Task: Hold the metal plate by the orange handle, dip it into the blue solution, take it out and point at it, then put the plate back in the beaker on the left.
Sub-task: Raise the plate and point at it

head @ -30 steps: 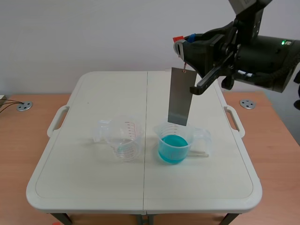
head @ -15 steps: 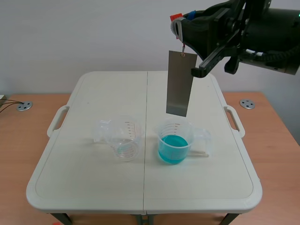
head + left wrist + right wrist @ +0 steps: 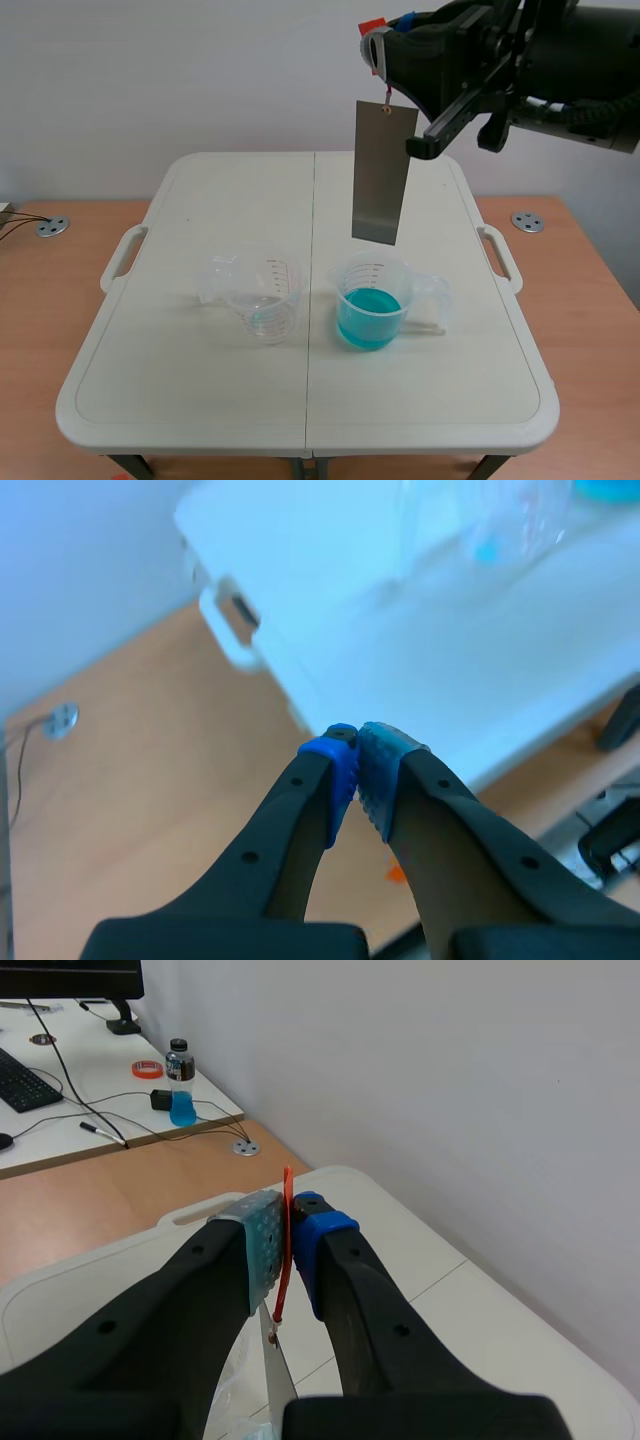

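Observation:
A long grey metal plate [image 3: 379, 172] hangs upright in the air, its lower edge a little above the beaker of blue solution [image 3: 371, 303]. My right gripper [image 3: 379, 52] is shut on the thin orange handle [image 3: 286, 1243] at the plate's top; the plate's top edge [image 3: 276, 1371] shows just below the fingers. A clear beaker [image 3: 264, 295] with a trace of blue liquid stands to the left of the blue one. In the left wrist view my left gripper [image 3: 355, 762] is shut on nothing, off the table's corner; it does not show in the scene view.
The white folding table [image 3: 200, 370] rests on a wooden desk [image 3: 40, 330]. The clear handle of the blue beaker points to the right. Round metal grommets [image 3: 528, 221] lie in the desk on both sides.
The right arm has lifted the plate upward; its lower edge has risen from the blue beaker's rim to well above it. The beakers have not moved.

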Robot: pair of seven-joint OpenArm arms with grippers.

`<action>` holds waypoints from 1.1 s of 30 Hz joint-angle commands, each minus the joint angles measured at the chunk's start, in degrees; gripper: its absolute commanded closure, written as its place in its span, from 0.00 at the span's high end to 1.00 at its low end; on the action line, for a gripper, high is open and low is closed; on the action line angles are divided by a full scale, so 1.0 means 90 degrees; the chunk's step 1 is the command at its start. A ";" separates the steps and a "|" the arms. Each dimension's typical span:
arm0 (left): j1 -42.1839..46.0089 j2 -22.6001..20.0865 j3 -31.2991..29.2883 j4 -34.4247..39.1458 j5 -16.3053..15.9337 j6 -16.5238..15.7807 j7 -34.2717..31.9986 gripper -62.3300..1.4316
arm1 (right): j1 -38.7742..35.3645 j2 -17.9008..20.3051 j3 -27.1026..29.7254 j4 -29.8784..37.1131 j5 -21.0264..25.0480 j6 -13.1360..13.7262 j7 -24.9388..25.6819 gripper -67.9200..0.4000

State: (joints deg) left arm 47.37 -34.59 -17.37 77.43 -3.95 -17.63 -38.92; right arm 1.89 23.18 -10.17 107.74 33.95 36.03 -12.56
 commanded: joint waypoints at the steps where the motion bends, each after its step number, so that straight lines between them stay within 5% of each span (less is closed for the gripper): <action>1: -0.0216 0.0012 -0.0002 0.0197 0.0046 -0.0029 -0.0104 0.07 | 0.0109 0.0017 0.0090 0.0114 0.0095 -0.0019 0.0095 0.02; 7: -0.0962 0.0010 0.0158 0.0610 0.0325 -0.0821 0.0165 0.07 | 0.0109 0.0017 0.0090 0.0114 0.0095 -0.0019 0.0095 0.02; 15: -0.2203 0.0012 0.1192 0.0619 0.0882 -0.1542 0.0561 0.07 | 0.0109 0.0017 0.0090 0.0114 0.0095 -0.0019 0.0092 0.02; 33: -0.4867 0.0393 0.3849 0.0556 0.0899 -0.1656 0.2348 0.07 | 0.0107 0.0017 0.0090 0.0114 0.0092 -0.0019 0.0097 0.02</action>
State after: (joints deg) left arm 3.68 -31.64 17.56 82.08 4.91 -32.84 -17.26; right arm 1.89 23.18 -10.17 107.74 33.95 36.03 -12.53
